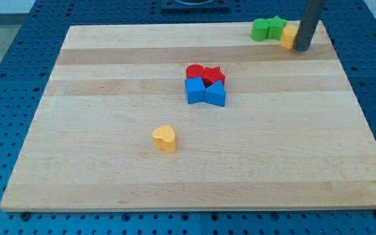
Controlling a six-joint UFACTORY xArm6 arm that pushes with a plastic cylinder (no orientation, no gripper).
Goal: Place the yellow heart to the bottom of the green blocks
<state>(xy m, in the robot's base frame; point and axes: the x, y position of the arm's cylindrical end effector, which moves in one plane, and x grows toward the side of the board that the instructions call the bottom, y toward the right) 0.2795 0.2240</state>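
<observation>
The yellow heart lies on the wooden board left of centre, toward the view's bottom. Two green blocks sit at the view's top right: a green round block and a green star-like block touching it. A second yellow block rests against the green star's right side. My tip is at the top right, touching the right side of that second yellow block, far from the yellow heart.
In the board's middle is a tight cluster: a red cylinder, a red star, a blue cube and a blue block. The board's top edge runs just behind the green blocks.
</observation>
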